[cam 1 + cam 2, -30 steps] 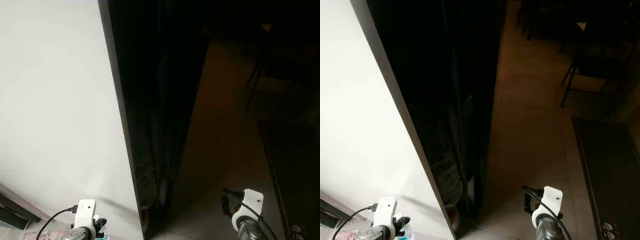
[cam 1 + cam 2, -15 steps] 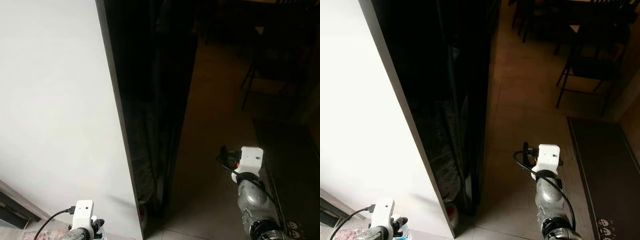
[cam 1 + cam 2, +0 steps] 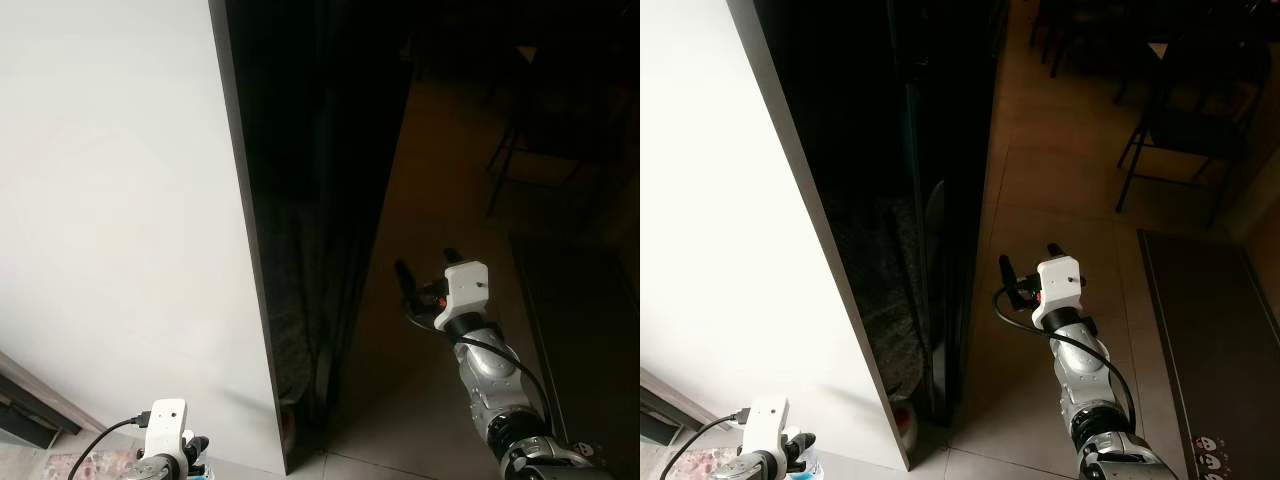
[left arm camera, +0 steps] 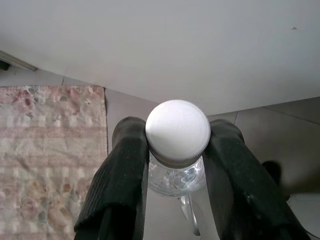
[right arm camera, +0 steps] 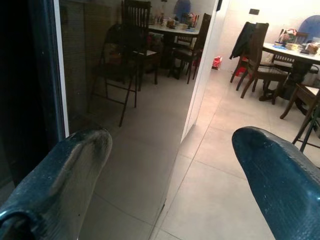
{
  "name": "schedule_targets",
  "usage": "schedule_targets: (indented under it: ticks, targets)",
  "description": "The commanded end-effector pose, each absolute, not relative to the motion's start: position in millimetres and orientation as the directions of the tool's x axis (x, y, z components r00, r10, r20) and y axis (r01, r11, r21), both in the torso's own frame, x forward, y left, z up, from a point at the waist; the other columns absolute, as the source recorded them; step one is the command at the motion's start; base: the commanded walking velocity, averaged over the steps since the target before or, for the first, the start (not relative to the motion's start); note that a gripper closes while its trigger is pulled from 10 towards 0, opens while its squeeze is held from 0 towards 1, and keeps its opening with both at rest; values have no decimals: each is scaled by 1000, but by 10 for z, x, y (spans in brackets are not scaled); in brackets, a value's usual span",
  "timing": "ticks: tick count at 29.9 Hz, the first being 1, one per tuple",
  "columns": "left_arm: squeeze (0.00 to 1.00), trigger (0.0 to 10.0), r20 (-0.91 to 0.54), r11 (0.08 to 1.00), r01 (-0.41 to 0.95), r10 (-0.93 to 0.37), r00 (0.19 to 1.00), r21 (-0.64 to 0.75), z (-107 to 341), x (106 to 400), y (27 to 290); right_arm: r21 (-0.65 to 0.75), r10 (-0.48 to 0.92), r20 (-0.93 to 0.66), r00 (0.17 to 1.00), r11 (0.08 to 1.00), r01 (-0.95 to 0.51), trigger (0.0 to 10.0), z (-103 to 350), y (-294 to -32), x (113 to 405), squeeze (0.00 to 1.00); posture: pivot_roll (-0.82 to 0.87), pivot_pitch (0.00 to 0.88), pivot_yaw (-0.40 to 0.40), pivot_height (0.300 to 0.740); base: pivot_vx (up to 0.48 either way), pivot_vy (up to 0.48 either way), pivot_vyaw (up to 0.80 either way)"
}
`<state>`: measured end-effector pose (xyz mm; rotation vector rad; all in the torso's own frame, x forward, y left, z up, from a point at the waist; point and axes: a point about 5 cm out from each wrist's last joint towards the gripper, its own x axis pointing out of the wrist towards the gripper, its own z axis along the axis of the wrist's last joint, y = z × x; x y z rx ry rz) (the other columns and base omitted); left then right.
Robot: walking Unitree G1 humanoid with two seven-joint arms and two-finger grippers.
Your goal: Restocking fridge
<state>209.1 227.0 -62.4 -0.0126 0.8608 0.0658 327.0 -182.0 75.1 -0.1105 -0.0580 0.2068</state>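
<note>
At the lower left of the frame, the left gripper (image 4: 175, 165) clamps a white-capped bottle (image 4: 177, 131). The right gripper (image 3: 1025, 268), fingers spread wide, reaches mid-frame beside the dark fridge door (image 3: 940, 180).

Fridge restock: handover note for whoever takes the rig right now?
Left end effector: shut on a water bottle with a white cap, held low at the robot's side near a patterned rug.
Right end effector: open, empty, raised toward the dark glossy fridge door.
Done: bottle picked up, robot facing the fridge.
Left: door looks closed, so open it, then shelve the bottle.
Note: dining chairs stand to the right.
</note>
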Motion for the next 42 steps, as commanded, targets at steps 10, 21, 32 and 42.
schedule_targets:
  ticks: [10,21,32,42]
  targets:
    - [0,10000,-763,997,-68,59,644,20,-636,2075,2267,-62,234,19,972,971,-233,10000,689,-1954,3200,0,2,0,-31,740,0,0,0]
    - [0,10000,-765,998,-53,49,643,19,-641,2066,2260,-35,376,41,926,927,-375,10000,743,-1804,3215,0,-1,0,-25,740,0,0,0]
    - [0,10000,-760,998,-59,52,647,19,-634,2077,2260,-62,378,60,924,925,-374,10000,917,-1776,3371,0,2,0,-25,740,0,0,0]
    - [0,10000,-763,998,-57,52,645,19,-635,2081,2252,-81,407,61,912,912,-402,10000,1106,-1754,3532,0,7,0,-26,740,0,0,0]
